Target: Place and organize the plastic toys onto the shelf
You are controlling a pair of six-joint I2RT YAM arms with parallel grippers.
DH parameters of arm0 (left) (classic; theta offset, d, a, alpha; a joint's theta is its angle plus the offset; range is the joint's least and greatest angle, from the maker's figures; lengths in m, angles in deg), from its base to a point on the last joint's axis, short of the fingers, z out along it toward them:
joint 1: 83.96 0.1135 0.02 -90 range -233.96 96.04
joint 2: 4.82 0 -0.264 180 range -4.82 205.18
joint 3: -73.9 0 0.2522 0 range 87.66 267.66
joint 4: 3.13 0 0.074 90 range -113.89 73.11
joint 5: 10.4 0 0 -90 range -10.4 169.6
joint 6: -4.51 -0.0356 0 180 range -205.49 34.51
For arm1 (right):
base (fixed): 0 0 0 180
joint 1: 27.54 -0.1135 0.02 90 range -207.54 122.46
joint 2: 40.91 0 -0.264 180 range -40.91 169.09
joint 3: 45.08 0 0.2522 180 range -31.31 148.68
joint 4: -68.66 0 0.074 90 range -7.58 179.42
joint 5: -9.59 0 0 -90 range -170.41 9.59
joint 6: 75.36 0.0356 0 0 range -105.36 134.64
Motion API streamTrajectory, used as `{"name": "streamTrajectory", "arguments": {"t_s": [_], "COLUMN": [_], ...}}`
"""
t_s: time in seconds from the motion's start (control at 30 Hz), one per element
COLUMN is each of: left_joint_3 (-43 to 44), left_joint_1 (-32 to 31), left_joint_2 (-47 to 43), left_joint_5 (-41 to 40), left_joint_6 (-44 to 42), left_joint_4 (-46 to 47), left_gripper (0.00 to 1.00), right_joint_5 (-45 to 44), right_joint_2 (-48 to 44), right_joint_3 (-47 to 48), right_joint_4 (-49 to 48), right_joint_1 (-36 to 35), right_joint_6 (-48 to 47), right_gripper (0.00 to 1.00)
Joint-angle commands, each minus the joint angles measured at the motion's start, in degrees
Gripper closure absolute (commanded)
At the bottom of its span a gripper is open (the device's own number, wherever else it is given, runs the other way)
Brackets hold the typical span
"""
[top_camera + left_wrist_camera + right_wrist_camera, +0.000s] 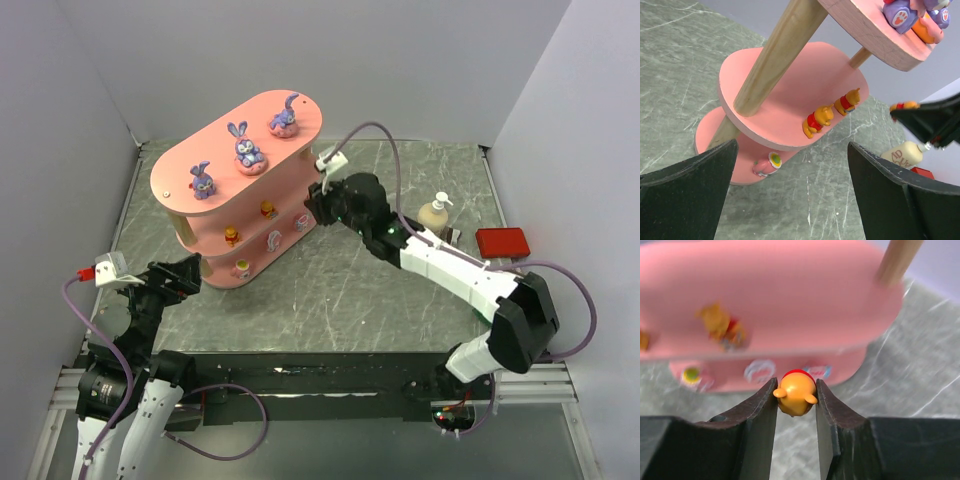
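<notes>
The pink three-tier shelf stands at the back left. Three purple bunnies sit on its top board. Two orange toys stand on the middle board, and pink-and-white egg-like toys on the bottom one. My right gripper is shut on a small orange toy with a red top. It holds the toy in the air just off the shelf's right end, level with the middle board. My left gripper is wide open and holds nothing, about level with the middle board by the shelf's left end.
A cream pump bottle stands on the table to the right of my right arm. Further right lies a flat red box. Grey walls close the table in at the back and sides.
</notes>
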Motion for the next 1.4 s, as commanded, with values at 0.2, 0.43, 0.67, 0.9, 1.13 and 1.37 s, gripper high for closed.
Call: {"name": "streamTrajectory", "arguments": {"t_s": [0.2, 0.43, 0.67, 0.9, 1.13, 1.37], "left_joint_3": [1.11, 1.11, 1.11, 1.11, 1.11, 1.11], "left_joint_1": [0.38, 0.47, 0.47, 0.47, 0.56, 1.0], "left_joint_2": [1.52, 1.69, 1.95, 2.04, 2.57, 2.83], "left_joint_5": [0.11, -0.15, -0.15, -0.06, 0.2, 0.64], "left_joint_6": [-0.22, -0.22, -0.04, -0.22, -0.31, -0.48], "left_joint_4": [1.34, 1.34, 1.34, 1.43, 1.43, 1.6], "left_gripper": [0.04, 0.04, 0.04, 0.04, 0.04, 0.04], "right_joint_5": [6.51, 8.7, 7.39, 7.3, 7.3, 6.24], "right_joint_2": [10.85, 13.94, 12.1, 10.24, 12.53, 14.38], "right_joint_3": [12.28, 14.57, 12.29, 11.49, 13.08, 13.61], "right_joint_4": [5.44, 3.34, -0.18, -1.41, -1.76, -3.61], "right_joint_1": [4.15, 4.68, 4.77, 4.77, 4.68, 4.77], "right_joint_6": [-5.38, -3.97, -2.3, -2.39, -1.42, -1.51], "right_gripper": [0.99, 0.99, 0.99, 0.99, 0.99, 0.99]}}
